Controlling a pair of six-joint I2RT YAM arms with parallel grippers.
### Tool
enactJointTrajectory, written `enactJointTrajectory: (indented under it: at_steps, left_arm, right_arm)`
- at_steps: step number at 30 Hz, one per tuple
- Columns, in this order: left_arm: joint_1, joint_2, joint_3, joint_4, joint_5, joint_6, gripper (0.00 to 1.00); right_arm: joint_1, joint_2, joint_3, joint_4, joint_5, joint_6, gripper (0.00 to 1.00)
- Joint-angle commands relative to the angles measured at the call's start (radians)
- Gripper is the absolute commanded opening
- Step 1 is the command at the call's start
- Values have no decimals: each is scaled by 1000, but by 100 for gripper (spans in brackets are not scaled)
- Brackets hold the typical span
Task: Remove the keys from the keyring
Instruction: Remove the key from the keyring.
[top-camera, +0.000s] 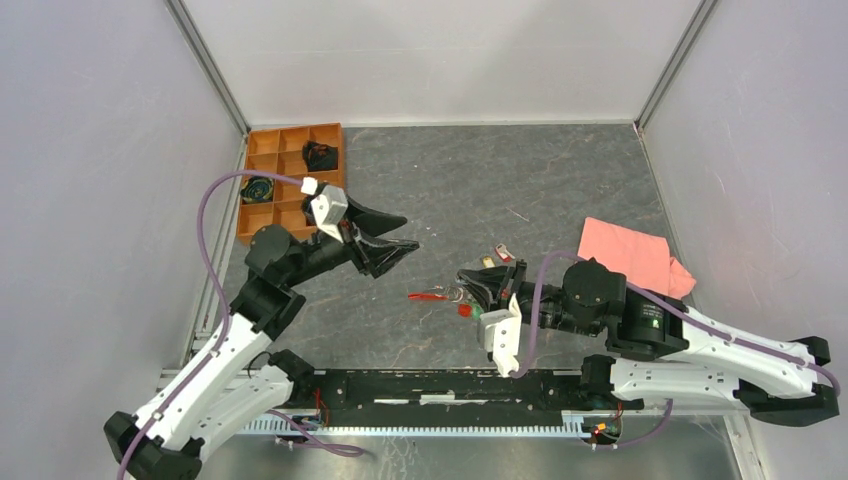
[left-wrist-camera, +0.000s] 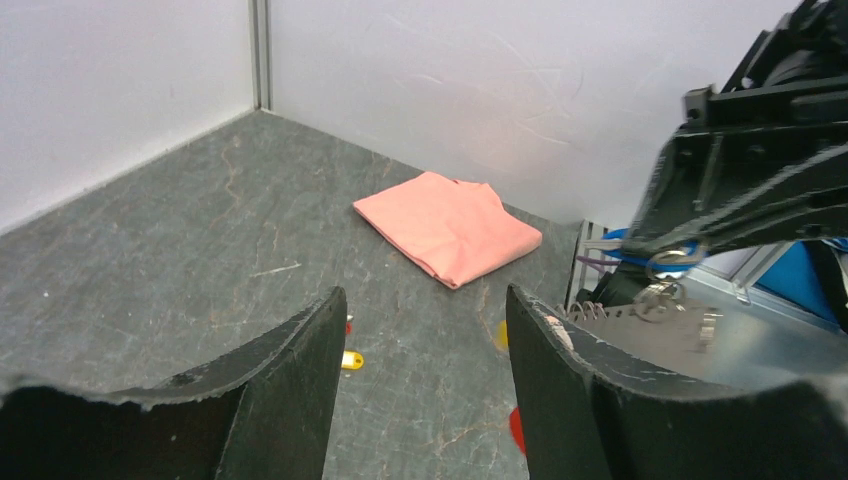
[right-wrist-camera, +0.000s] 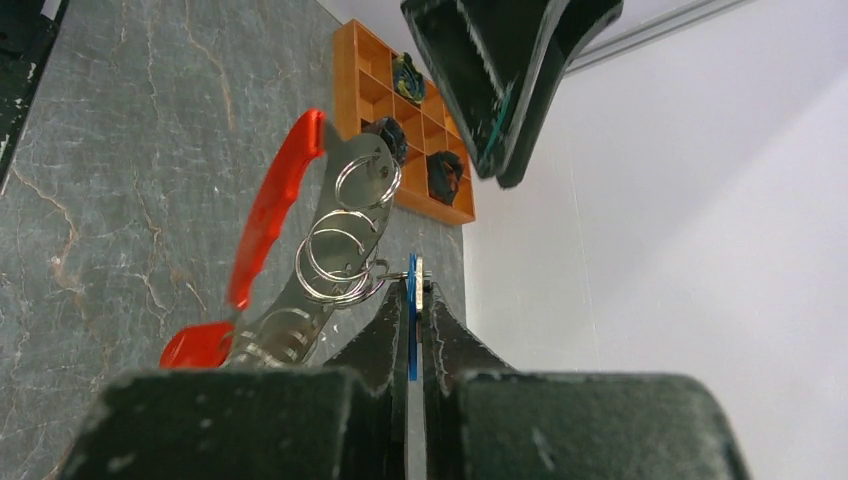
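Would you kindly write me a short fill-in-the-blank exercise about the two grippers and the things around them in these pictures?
1. The key pinched in the right gripper is ____ in colour.
2. The left gripper is ____ and holds nothing.
3. The strap joined to the keyring is ____.
4. The folded cloth is ____.

Missing words: blue; open; red; pink.
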Motion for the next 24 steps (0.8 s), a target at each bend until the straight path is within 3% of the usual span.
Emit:
enactJointTrajectory:
  at_steps: [1, 6, 13, 24]
  left_arm:
    - [2, 48, 10, 71, -6, 14, 65]
    - [-2, 105, -7, 108, 82, 0, 59]
    - [-71, 105, -50, 139, 147, -7, 53]
    - [-202, 45, -109, 157, 70, 11, 49]
  right_arm:
    - [14, -5, 54, 69, -23, -17, 0]
    - [20, 13, 60, 82, -21, -22, 1]
    - [36, 64, 69, 144, 113, -24, 1]
    - [66, 82, 62, 193, 165, -88, 1]
